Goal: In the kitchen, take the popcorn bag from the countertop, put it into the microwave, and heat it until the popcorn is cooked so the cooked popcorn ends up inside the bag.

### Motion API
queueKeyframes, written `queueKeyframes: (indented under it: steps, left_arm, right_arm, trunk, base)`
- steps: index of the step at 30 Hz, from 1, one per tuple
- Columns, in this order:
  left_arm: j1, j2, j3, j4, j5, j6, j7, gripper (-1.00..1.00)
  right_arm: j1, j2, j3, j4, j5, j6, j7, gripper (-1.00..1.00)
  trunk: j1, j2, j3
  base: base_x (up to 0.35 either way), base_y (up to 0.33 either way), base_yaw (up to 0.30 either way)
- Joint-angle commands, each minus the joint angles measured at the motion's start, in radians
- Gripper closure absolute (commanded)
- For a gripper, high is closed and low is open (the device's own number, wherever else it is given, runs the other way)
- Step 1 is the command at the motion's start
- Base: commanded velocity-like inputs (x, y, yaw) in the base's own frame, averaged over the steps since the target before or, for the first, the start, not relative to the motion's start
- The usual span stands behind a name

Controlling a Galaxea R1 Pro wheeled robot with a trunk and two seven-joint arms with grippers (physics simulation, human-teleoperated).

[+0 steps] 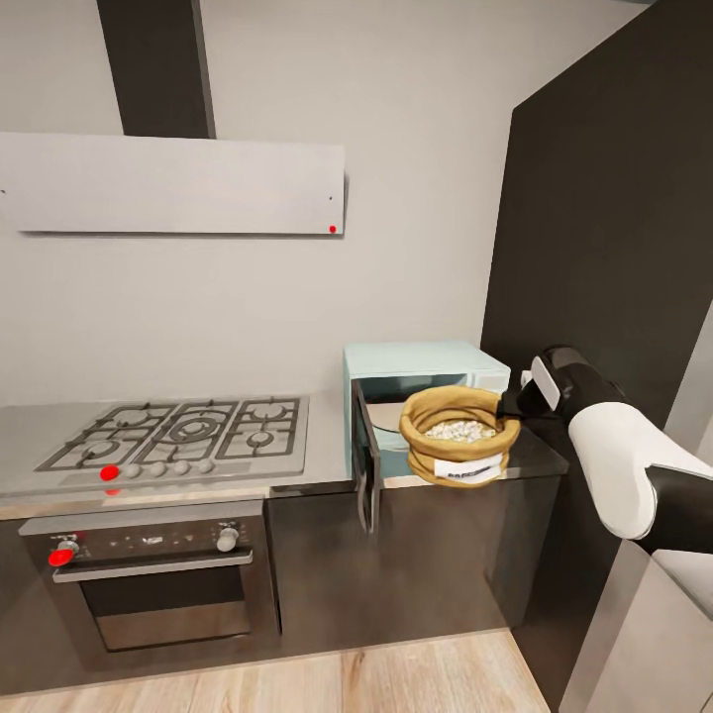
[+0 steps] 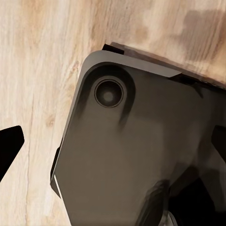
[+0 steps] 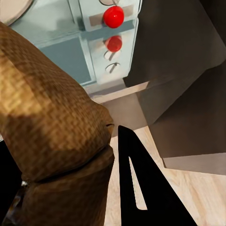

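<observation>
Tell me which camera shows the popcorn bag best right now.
The head view: the whole popcorn bag shows, white popcorn inside, held before the open microwave by the right gripper. The right wrist view catches only its woven rim close up. The left wrist view looks at the floor.

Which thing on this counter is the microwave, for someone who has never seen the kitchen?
Follow the grey countertop rightward from the gas hob to the dark wall panel. The microwave is the pale mint-blue box there, door open, popcorn bag in front. Unlike the dark built-in oven, it sits on the counter.
</observation>
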Motion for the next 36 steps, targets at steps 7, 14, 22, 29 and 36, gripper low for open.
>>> queueKeyframes:
  steps: [7,14,22,29,36]
  left_arm:
    - [0.0,0.0,0.001,-0.001,0.003,-0.002,0.003,-1.0]
    - [0.0,0.0,0.001,-0.001,0.003,-0.002,0.003,-1.0]
    - [0.0,0.0,0.001,-0.001,0.003,-0.002,0.003,-1.0]
    - [0.0,0.0,0.001,-0.001,0.003,-0.002,0.003,-1.0]
    - [0.0,0.0,-0.001,-0.001,0.003,-0.002,0.003,-1.0]
  right_arm:
    - [-0.001,-0.002,-0.006,0.001,0.002,0.003,0.002,1.0]
    - [0.004,-0.01,-0.007,0.077,0.001,0.003,0.002,1.0]
    - [0.004,-0.008,-0.011,0.077,0.001,0.003,0.003,1.0]
    - [0.004,-0.002,-0.036,0.076,0.001,0.003,0.004,1.0]
    - [0.004,-0.002,-0.037,0.065,0.001,0.003,0.005,1.0]
  trunk:
    - [0.0,-0.001,-0.001]
    - [0.0,-0.001,-0.001]
    - [0.0,-0.001,-0.001]
    - [0.0,-0.001,-0.001]
    - [0.0,-0.001,-0.001]
  base:
    - [0.0,0.0,0.0]
    - [0.0,0.0,-0.099]
    - [0.0,0.0,-0.247]
    - [0.008,0.028,-0.245]
    - [0.113,0.273,-0.209]
